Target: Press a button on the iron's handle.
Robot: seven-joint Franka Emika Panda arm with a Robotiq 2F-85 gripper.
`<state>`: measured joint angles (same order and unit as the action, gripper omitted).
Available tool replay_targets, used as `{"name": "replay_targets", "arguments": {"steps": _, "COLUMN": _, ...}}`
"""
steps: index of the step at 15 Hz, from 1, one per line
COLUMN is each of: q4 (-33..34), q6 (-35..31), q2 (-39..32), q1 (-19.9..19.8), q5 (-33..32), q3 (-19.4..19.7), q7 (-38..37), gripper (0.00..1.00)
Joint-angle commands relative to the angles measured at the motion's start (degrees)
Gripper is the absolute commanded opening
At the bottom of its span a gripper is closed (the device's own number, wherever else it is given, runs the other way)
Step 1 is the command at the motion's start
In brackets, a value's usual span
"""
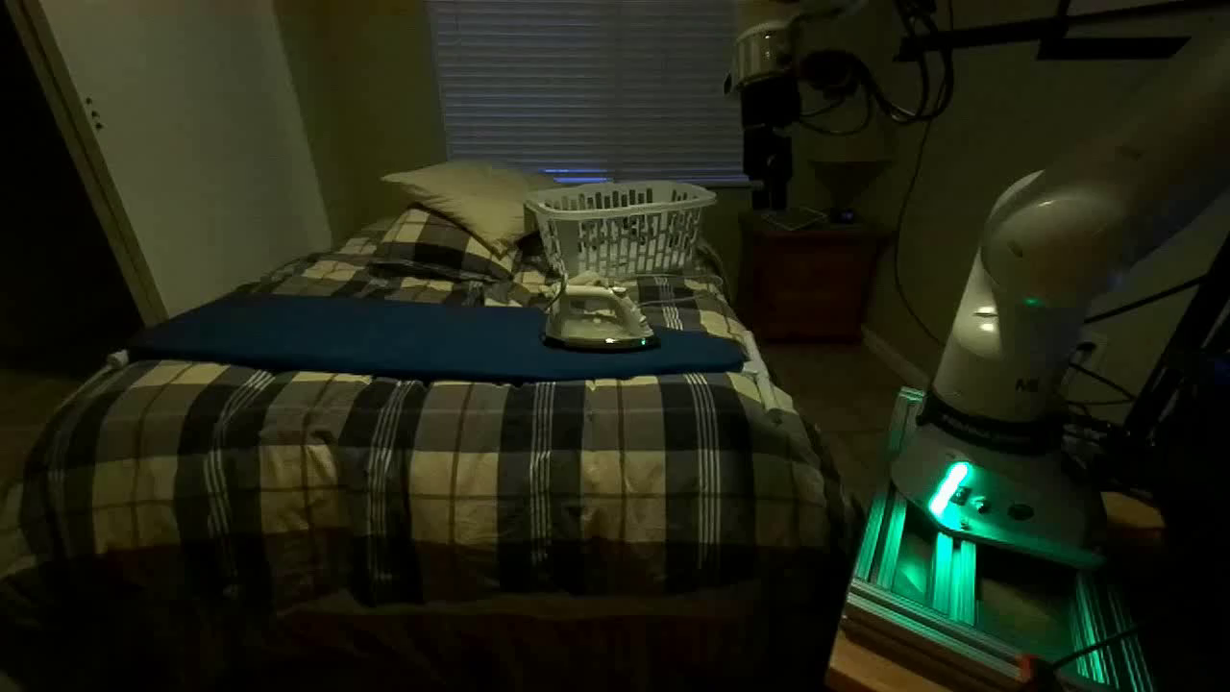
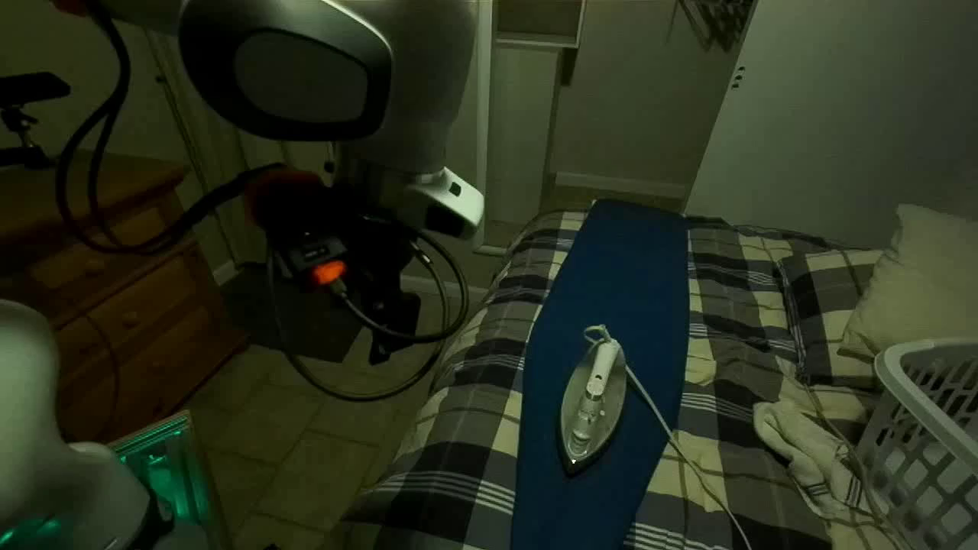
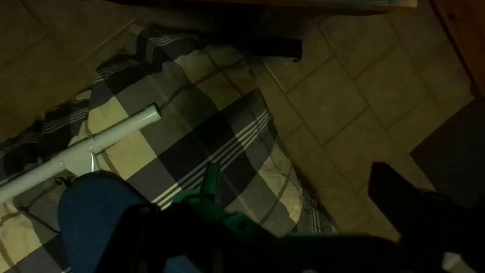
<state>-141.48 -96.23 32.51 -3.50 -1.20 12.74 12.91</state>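
The small pale iron [image 1: 598,333] stands on its flat base on the blue ironing board [image 1: 384,336]. It also shows in an exterior view [image 2: 587,428], with its pointed tip toward that camera. Its arched handle [image 2: 604,365] runs along the top; the handle also shows in an exterior view [image 1: 588,290]. Buttons are too small to make out. My gripper [image 3: 295,168] is open and empty, with its two fingers wide apart. In an exterior view the gripper [image 1: 771,187] hangs high, beside the bed and away from the iron. The iron is out of the wrist view.
A white laundry basket [image 1: 625,226] stands on the bed behind the iron. The iron's cord [image 2: 688,458] trails over the plaid bedspread [image 1: 480,461]. White socks [image 2: 802,451], pillows [image 1: 471,197], a nightstand [image 1: 817,279] and the board's white leg [image 3: 125,127] also show.
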Motion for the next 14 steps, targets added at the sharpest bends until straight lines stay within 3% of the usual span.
{"name": "replay_targets", "arguments": {"steps": 1, "q4": 0.1, "q6": 0.1, "q2": -0.1, "q1": -1.0, "q5": 0.4, "q3": -0.8, "q7": 0.4, "gripper": 1.00}}
{"name": "replay_targets", "arguments": {"steps": 5, "q4": 0.1, "q6": 0.1, "q2": -0.1, "q1": -1.0, "q5": 0.4, "q3": -0.8, "q7": 0.4, "gripper": 1.00}}
{"name": "replay_targets", "arguments": {"steps": 7, "q4": 3.1, "q6": -4.3, "q2": -5.3, "q1": -1.7, "q5": 0.2, "q3": -0.6, "q7": -1.9, "gripper": 1.00}}
{"name": "replay_targets", "arguments": {"steps": 14, "q4": 9.9, "q6": -32.4, "q2": -19.4, "q1": -2.8, "q5": -3.9, "q3": -1.8, "q7": -3.3, "gripper": 1.00}}
